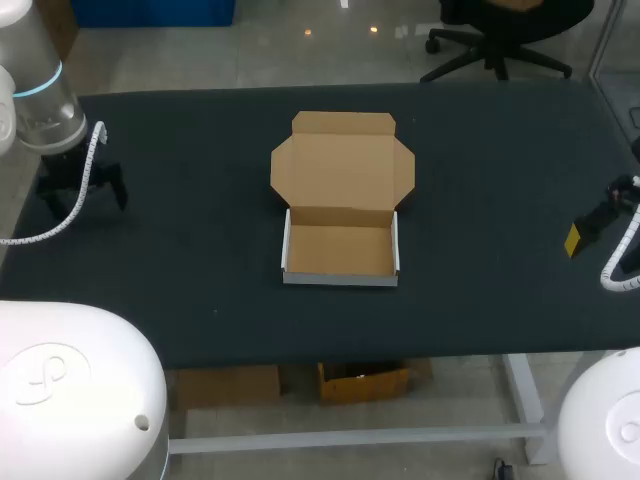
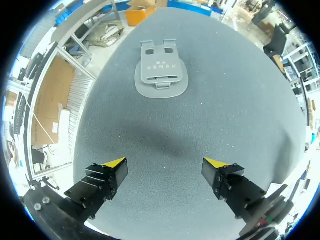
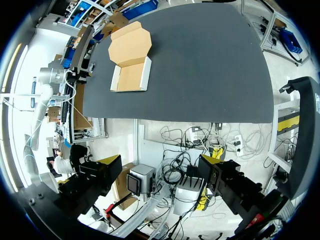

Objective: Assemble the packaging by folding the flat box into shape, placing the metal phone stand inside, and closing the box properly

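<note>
A brown cardboard box (image 1: 339, 250) sits in the centre of the dark surface (image 1: 480, 180). It is folded into a shallow tray, with its lid (image 1: 342, 170) open toward the top of the frame. At the left edge, the left hand (image 2: 165, 162) hovers with fingers spread wide and empty. The grey metal phone stand (image 2: 161, 75) lies flat ahead of it. The right hand (image 3: 161, 160), also spread and empty, is at the right edge.

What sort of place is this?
Probably a robot lab's packing bench: a dark table holds an open cardboard box, and a grey phone stand lies ahead of the left end effector.
</note>
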